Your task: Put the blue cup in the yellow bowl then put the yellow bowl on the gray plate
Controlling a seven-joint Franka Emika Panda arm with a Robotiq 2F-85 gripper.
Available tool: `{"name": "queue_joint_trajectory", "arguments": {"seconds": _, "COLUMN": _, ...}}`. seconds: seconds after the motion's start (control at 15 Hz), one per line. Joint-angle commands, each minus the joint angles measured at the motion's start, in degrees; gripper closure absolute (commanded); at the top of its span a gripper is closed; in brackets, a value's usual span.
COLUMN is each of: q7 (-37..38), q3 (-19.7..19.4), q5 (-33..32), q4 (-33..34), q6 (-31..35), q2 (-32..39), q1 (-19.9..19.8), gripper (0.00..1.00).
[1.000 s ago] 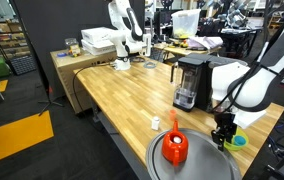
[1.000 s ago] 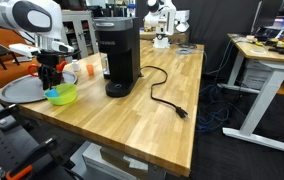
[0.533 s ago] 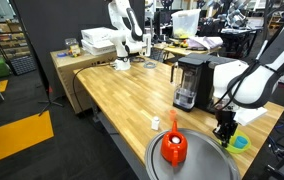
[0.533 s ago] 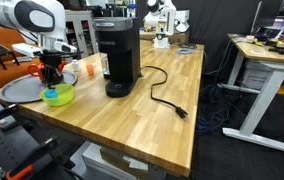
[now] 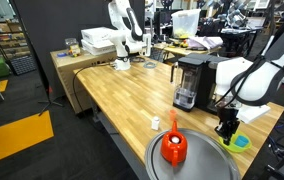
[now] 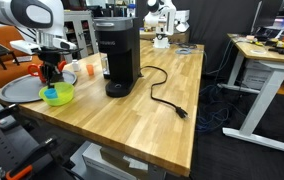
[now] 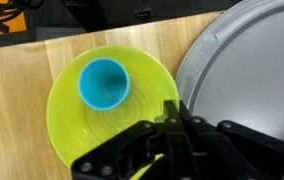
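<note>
The blue cup [image 7: 104, 82] stands upright inside the yellow bowl [image 7: 77, 130], left of the bowl's centre in the wrist view. The bowl rests on the wooden table right beside the gray plate [image 7: 252, 60], their rims almost touching. My gripper [image 7: 172, 110] points straight down at the bowl's edge nearest the plate, its fingers shut together on the rim. In both exterior views the gripper [image 5: 223, 134] [image 6: 50, 82] hangs low over the bowl [image 6: 62, 97], between it and the plate [image 5: 197, 162] [image 6: 17, 90].
A red kettle-like object [image 5: 175, 147] sits on the plate. A small white cylinder [image 5: 155, 123] stands on the table near it. A black coffee machine [image 6: 114, 55] stands close by, its cable [image 6: 167, 100] trailing across the tabletop. The table edge is close to the bowl.
The fingers have closed from half open to shut at the bowl's rim. The arm has hardly moved, and the cup stays in the bowl.
</note>
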Motion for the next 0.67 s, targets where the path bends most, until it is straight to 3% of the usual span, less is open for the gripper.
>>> {"name": "queue_joint_trajectory", "arguments": {"seconds": 0.0, "q7": -0.56, "q3": 0.24, "q5": -0.19, "q4": -2.24, "q6": -1.35, "q2": -3.57, "q1": -0.04, "gripper": 0.99}}
{"name": "queue_joint_trajectory", "arguments": {"seconds": 0.6, "q7": -0.89, "q3": 2.44, "q5": -1.03, "q4": -4.66, "q6": -2.73, "q2": -8.49, "q1": 2.09, "gripper": 0.99}}
